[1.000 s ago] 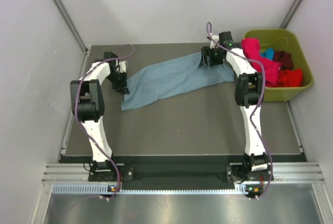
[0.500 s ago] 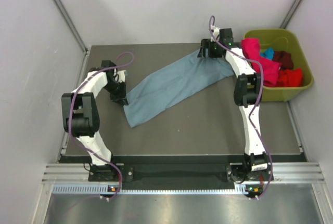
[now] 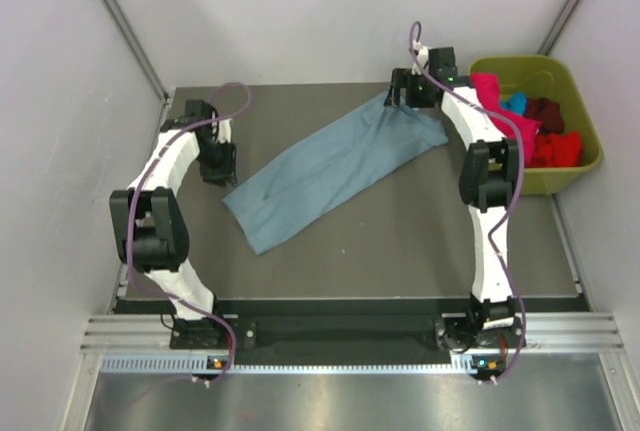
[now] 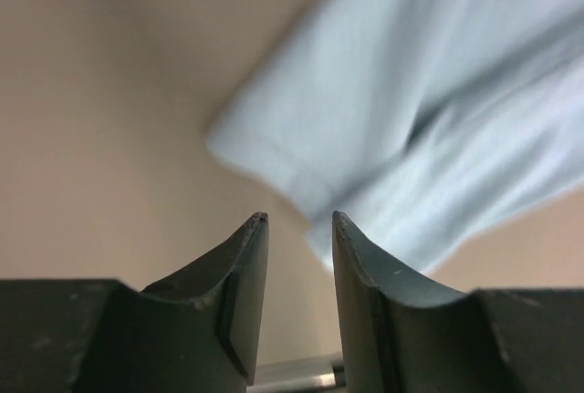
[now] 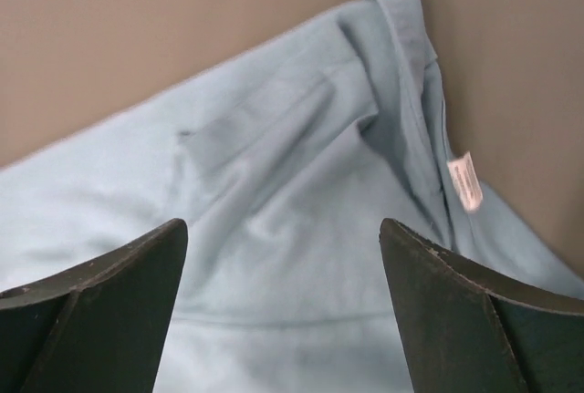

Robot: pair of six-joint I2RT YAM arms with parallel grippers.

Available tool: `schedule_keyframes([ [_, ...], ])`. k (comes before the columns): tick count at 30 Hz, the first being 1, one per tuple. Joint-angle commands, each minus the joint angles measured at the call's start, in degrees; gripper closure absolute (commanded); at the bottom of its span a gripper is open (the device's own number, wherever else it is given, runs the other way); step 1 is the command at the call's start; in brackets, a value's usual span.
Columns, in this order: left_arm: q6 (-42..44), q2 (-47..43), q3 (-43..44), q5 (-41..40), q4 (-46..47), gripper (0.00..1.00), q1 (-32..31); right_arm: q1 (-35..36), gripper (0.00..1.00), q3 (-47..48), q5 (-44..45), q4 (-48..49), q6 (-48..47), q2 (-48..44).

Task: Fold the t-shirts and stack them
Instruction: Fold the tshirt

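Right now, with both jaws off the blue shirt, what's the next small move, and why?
Probably lower the right jaws onto the collar and pinch it: the grey-blue t-shirt lies bunched in a narrow strip, unheld, needing spreading.

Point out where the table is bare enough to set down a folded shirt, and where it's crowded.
Widest bare table: the strip between the grey-blue t-shirt and the near edge. Smaller patch: far edge, between left gripper and right gripper. Crowded: far right, by the full olive bin.
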Motion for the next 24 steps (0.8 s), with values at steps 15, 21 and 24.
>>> schedule_keyframes([
  [15,3.46,34.34,32.17,0.63,-6.04,0.67,1.4,-2.38,0.13,-28.41,-4.45,-1.82,7.69,-18.62],
  [21,4.43,34.27,30.95,1.6,-7.63,0.9,1.93,-3.0,0.12,-25.78,-2.16,-1.82,6.55,-14.5],
  [24,4.26,32.42,29.1,1.95,-7.81,0.82,2.02,-3.0,0.12,-21.75,-1.28,-1.65,6.28,-10.55],
])
